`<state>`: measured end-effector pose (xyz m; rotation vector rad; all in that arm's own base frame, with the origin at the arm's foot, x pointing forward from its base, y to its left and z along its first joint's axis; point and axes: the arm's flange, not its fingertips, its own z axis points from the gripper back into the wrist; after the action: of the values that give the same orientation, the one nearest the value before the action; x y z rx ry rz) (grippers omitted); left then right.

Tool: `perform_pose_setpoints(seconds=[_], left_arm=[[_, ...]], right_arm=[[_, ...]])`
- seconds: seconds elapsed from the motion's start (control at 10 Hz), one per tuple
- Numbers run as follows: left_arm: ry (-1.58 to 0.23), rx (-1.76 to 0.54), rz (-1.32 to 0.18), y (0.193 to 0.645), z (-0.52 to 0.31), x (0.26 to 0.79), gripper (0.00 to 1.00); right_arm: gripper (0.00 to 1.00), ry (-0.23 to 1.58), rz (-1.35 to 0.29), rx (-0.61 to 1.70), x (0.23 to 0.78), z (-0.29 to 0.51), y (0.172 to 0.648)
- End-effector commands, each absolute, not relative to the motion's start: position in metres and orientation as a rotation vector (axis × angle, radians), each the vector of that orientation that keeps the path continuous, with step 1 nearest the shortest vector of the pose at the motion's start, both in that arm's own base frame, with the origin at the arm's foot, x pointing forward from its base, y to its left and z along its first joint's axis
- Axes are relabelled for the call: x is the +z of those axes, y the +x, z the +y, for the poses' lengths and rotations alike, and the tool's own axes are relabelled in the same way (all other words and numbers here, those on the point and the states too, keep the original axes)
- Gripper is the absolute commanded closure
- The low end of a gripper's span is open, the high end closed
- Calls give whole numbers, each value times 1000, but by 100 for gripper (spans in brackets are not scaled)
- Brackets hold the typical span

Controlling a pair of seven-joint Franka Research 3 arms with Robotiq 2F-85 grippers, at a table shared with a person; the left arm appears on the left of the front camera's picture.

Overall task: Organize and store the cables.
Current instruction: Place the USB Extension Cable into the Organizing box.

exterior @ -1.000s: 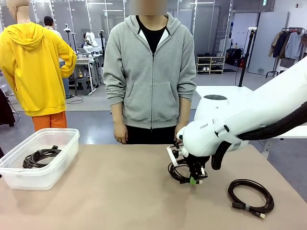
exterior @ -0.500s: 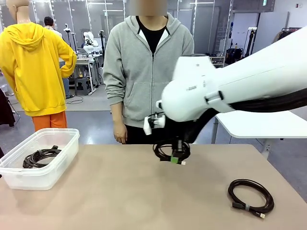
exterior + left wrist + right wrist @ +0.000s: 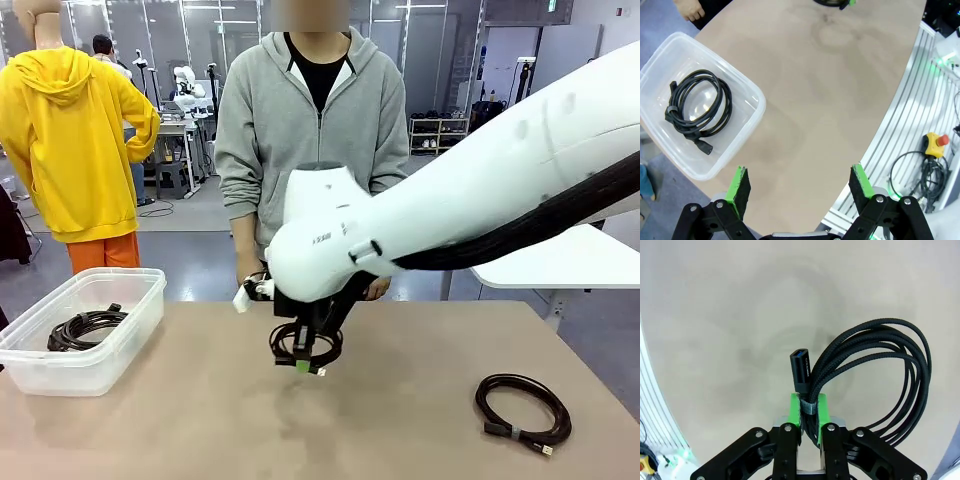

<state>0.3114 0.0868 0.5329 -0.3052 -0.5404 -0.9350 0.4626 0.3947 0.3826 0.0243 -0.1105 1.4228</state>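
My right gripper [image 3: 306, 360] hangs above the middle of the table, shut on a coiled black cable [image 3: 303, 343]. In the right wrist view its green pads [image 3: 796, 410] pinch that cable [image 3: 880, 385] at its small tie, and a plug end [image 3: 801, 371] sticks up beside them. A second coiled cable [image 3: 522, 410] lies on the table at the right. A third coil [image 3: 86, 327] lies inside the clear plastic bin [image 3: 130, 330] at the left; the left wrist view looks down on this cable [image 3: 697, 110] in the bin [image 3: 747, 131]. My left gripper [image 3: 800, 185] is open and holds nothing.
A person in a grey hoodie [image 3: 312, 150] stands at the far edge of the table, hands [image 3: 250, 275] hanging near it. The tan tabletop [image 3: 180, 420] stretches bare between the bin and my right gripper. Beyond the table's near edge lie aluminium rails and a yellow stop button [image 3: 936, 143].
My right arm has carried the coiled cable leftward, from the table's right-centre towards the middle, and lifted it off the surface. The bin, the other cables and the person have not moved.
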Motion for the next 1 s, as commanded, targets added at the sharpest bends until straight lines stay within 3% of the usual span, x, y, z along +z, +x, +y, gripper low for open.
perform_pose_setpoints(seconds=[0.0, 0.5, 0.6, 0.7, 0.8, 0.9], left_arm=[[-303, -927, -538, 315, 88, 535, 0], [-303, -927, -538, 315, 88, 535, 0], [-303, -927, -538, 315, 88, 535, 0], [-303, -927, -538, 315, 88, 535, 0], [-303, -927, -538, 315, 88, 535, 0], [-303, -927, -538, 315, 88, 535, 0]], right_arm=[[100, -29, -142, 1393, 372, 415, 463], [100, -10, -111, 1392, 334, 427, 461], [63, 4, -92, 1398, 337, 426, 461], [50, 1, -94, 1418, 342, 423, 461], [28, 15, -95, 1405, 346, 421, 459], [16, 24, -106, 1391, 352, 418, 457]])
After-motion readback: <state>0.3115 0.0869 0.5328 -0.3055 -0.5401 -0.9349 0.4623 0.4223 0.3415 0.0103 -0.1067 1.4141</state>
